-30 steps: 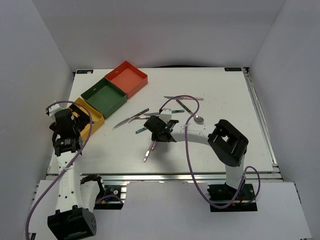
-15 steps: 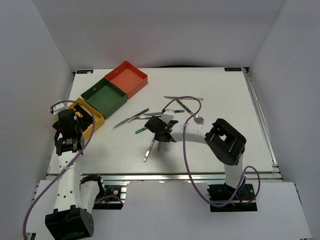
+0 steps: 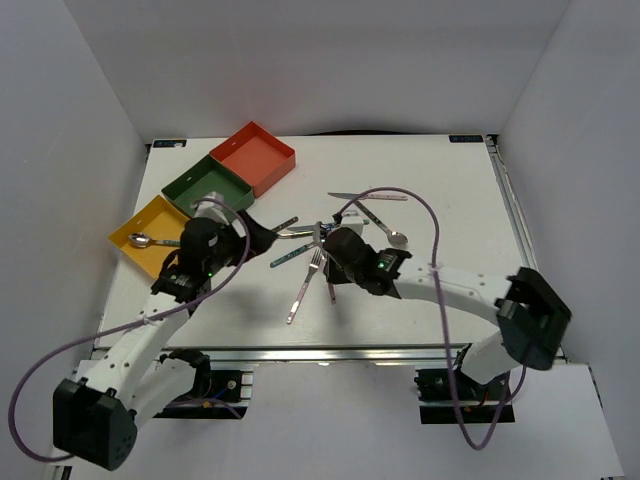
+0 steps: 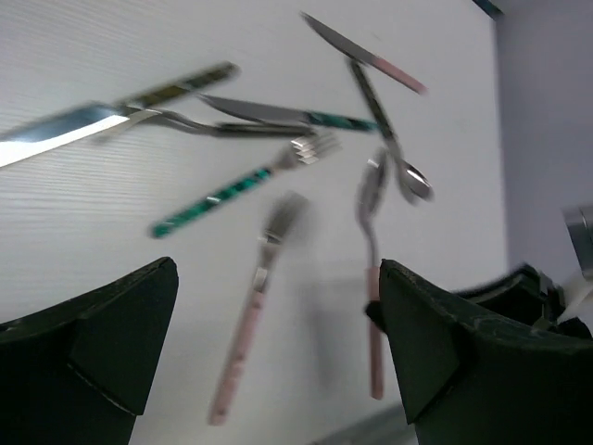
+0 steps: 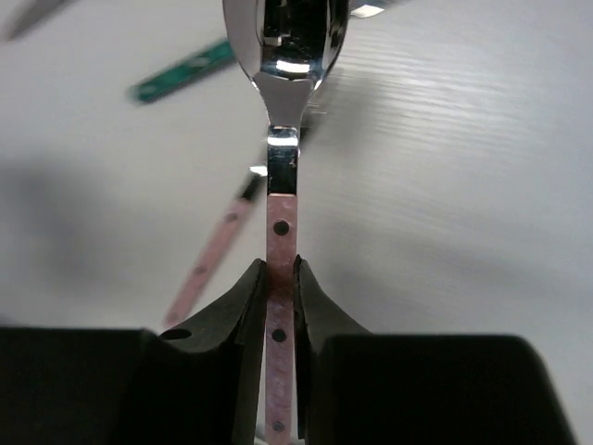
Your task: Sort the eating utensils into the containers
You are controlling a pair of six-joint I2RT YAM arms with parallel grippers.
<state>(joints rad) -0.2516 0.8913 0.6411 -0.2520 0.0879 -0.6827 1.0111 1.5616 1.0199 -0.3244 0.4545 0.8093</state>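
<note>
The right claw (image 5: 281, 271) pinches the pink-handled spoon (image 5: 281, 218) by its handle, bowl pointing ahead. This is probably for carrying it to the yellow tray (image 3: 128, 228) at 9 o'clock, where a spoon (image 3: 141, 240) already lies. The left claw (image 4: 278, 306) hangs wide and empty over the teal-handled fork (image 4: 232, 190) and its neighbours at the tabletop's (image 3: 450, 200) centre, seemingly coming to take the spoon from the right claw. A second earlier it hovered at the yellow tray, and the right claw had not yet closed.
</note>
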